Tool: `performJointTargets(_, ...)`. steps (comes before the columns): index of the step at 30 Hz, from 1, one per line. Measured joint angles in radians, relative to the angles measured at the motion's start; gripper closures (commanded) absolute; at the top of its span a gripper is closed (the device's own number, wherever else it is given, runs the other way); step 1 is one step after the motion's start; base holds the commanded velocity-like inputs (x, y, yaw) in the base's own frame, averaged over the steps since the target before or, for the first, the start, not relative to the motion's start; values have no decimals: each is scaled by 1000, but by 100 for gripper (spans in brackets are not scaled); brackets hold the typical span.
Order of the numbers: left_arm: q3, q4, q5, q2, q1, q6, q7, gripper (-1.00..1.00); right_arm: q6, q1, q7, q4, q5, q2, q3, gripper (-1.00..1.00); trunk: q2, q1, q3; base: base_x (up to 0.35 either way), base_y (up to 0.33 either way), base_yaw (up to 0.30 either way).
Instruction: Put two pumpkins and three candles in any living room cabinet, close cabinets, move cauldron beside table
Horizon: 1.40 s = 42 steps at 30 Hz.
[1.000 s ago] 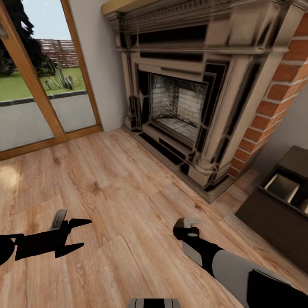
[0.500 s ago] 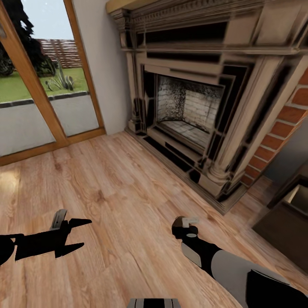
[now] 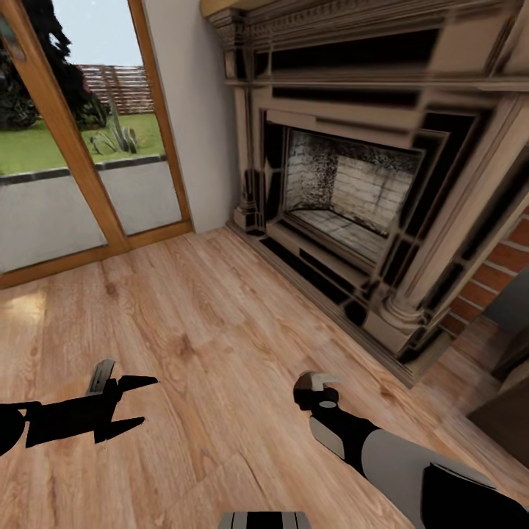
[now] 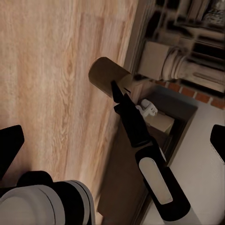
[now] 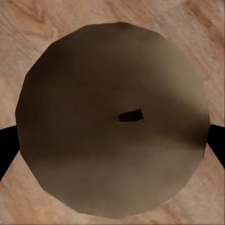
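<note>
The right gripper (image 4: pixel 115 89) is clamped around a squat beige-grey cylindrical candle (image 5: pixel 112 123), carried low over the wooden plank floor (image 3: pixel 220 330) near the stone fireplace (image 3: pixel 353 191). The left gripper (image 3: pixel 136 402) hangs spread and empty. A jolt while travelling could likely loosen the candle; its axis runs along the fingers, wick end facing the wrist.

One candle (image 5: pixel 112 119) is a squat beige-grey cylinder with a flat round top and a small dark wick at its centre. It sits clamped in the right hand (image 4: pixel 115 86), held above the wooden floor (image 3: pixel 206 338), a short way out from the fireplace (image 3: pixel 353 198).
</note>
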Motion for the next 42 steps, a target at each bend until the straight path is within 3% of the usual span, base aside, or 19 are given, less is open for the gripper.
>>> performJointTargets(17, 0, 0, 0, 0, 1, -1, 0, -100, 1, 0, 0, -23, 4, 2, 8, 100, 0, 0, -17, 35, 19, 123)
performJointTargets(21, 0, 0, 0, 0, 1, 0, 0, -100, -3, 4, -3, -35, 29, 2, 65, 100, 0, 0, -18, 0, 0, 3)
performJointTargets(30, 0, 0, -1, 0, 1, 0, 0, -100, -10, 3, -3, -35, 28, 1, 65, 100, 0, 0, -17, 90, 0, 27)
performJointTargets(42, 0, 0, -1, 0, 1, 0, 1, -100, -7, 4, -4, -35, 28, 2, 66, 100, 0, 0, -16, 178, 0, 217)
